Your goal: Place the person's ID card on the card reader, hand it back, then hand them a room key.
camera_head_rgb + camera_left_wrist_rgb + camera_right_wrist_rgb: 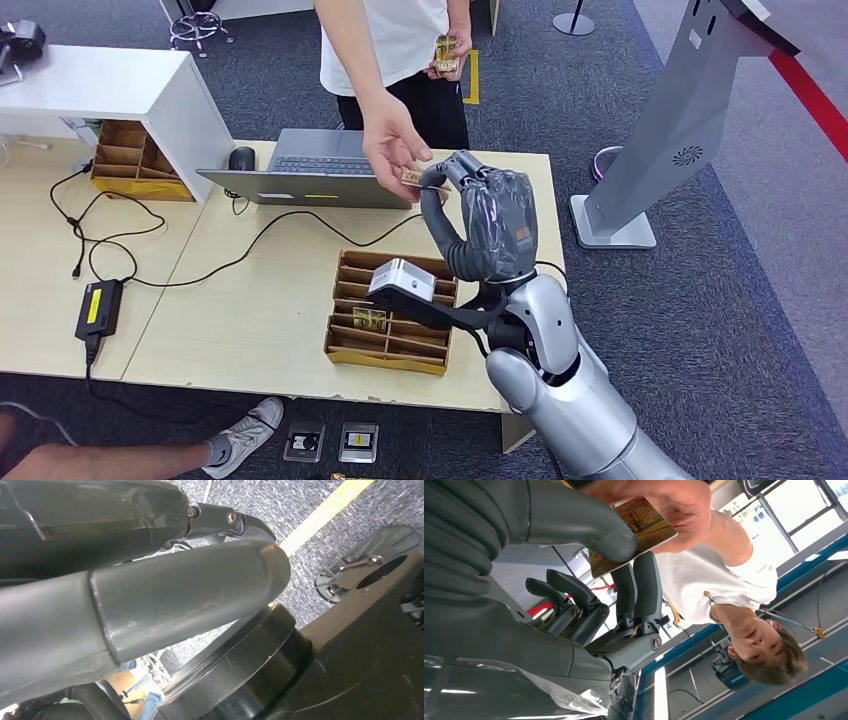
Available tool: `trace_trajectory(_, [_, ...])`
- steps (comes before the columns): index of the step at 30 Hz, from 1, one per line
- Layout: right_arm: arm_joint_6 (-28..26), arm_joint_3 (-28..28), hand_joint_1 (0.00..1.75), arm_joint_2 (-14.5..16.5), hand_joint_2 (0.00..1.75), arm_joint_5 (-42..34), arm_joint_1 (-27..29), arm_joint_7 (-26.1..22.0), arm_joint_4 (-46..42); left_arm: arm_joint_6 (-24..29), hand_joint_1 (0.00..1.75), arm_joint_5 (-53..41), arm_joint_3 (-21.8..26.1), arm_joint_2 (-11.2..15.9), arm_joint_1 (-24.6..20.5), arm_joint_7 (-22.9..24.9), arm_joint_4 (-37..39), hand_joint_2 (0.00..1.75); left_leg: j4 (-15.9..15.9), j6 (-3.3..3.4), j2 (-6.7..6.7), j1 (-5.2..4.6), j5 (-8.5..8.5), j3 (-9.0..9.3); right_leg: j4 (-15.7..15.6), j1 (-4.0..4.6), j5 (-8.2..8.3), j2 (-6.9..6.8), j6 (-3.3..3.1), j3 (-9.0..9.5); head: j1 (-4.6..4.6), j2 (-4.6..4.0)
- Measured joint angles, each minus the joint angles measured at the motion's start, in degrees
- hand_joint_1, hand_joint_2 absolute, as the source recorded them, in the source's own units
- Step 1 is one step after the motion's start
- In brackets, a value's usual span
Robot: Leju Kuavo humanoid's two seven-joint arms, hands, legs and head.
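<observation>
My right hand (488, 222) is raised above the table's far right part and pinches a brown picture card (411, 178) between thumb and fingers. The person's hand (393, 140) grips the same card from the other side. In the right wrist view the card (636, 527) sits under my thumb (589, 527) with the person's fingers (659, 500) on it. The silver camera on my right wrist is above a cardboard organizer (392, 352) holding a key card (368, 320). The person's other hand holds more cards (446, 52). My left hand (175, 595) hangs by the floor, holding nothing.
A laptop (312, 166) and a mouse (241, 158) lie at the table's far side. A white cabinet (110, 85) and a second cardboard organizer (130, 160) stand on the left. A power adapter (98, 308) with cables lies front left. A grey kiosk (680, 130) stands at the right.
</observation>
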Motion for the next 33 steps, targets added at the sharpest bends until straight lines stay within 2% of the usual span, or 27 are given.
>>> trace_trajectory(7, [-1.9, 0.5, 1.74, 2.4, 1.75, -1.8, -2.7, -0.3, 5.8, 0.1, 0.00, 0.0, 0.0, 0.0, 0.4, -0.2, 0.0, 0.00, 0.0, 0.00, 0.00, 0.00, 0.00, -0.01, 0.0, 0.00, 0.00, 0.00, 0.00, -0.01, 0.00, 0.00])
trace_trajectory(8, [-2.1, 0.6, 1.39, 2.8, 1.75, -2.1, -3.0, -0.4, 6.6, 0.1, 0.00, 0.0, 0.0, 0.0, 0.5, -0.3, 0.0, 0.00, 0.0, 0.00, -0.01, 0.00, 0.00, -0.01, 0.0, 0.00, 0.00, -0.01, 0.00, -0.01, -0.01, 0.00])
trace_trajectory(11, [-2.8, 0.7, 0.09, 3.8, 1.75, -2.5, -3.8, -0.6, 8.8, 0.2, 0.00, 0.2, 0.0, 0.0, 0.7, -0.5, 0.0, 0.00, 0.0, 0.00, -0.01, 0.00, 0.00, -0.01, 0.0, 0.00, 0.00, -0.03, 0.00, 0.00, -0.01, 0.00])
trace_trajectory(12, [-3.2, 0.7, 0.00, 4.0, 1.75, -2.6, -4.0, -0.6, 9.4, 0.2, 0.00, 0.3, 0.0, 0.0, 0.8, -0.5, 0.0, 0.00, 0.0, 0.00, -0.01, 0.00, 0.00, -0.02, 0.0, 0.00, 0.00, -0.03, 0.00, -0.01, -0.01, 0.00])
trace_trajectory(27, [-6.6, 0.7, 0.00, 4.3, 1.75, -2.7, -2.6, 0.6, 10.9, 1.0, 0.00, 1.0, 0.4, 0.1, 1.9, -1.1, 0.0, 0.00, 0.0, -0.01, 0.00, 0.00, 0.00, 0.00, 0.0, 0.00, 0.00, 0.01, 0.00, -0.04, 0.00, 0.00])
trace_trajectory(31, [-6.9, 0.6, 0.00, 3.5, 0.00, -2.4, -0.8, 1.5, 8.3, 1.2, 0.00, 1.3, 0.7, 0.2, 2.5, -1.5, 0.0, 0.00, 0.0, -0.01, 0.01, 0.00, 0.00, 0.00, 0.0, 0.00, 0.00, 0.03, 0.00, -0.06, 0.01, 0.00])
trace_trajectory(33, [-6.9, 0.6, 0.00, 3.0, 0.00, -2.5, 0.1, 1.9, 6.7, 1.3, 0.00, 1.5, 0.9, 0.3, 2.8, -1.7, 0.0, 0.00, 0.0, 0.00, 0.01, 0.00, 0.00, 0.00, 0.0, 0.00, 0.00, 0.03, 0.00, -0.06, 0.01, 0.00])
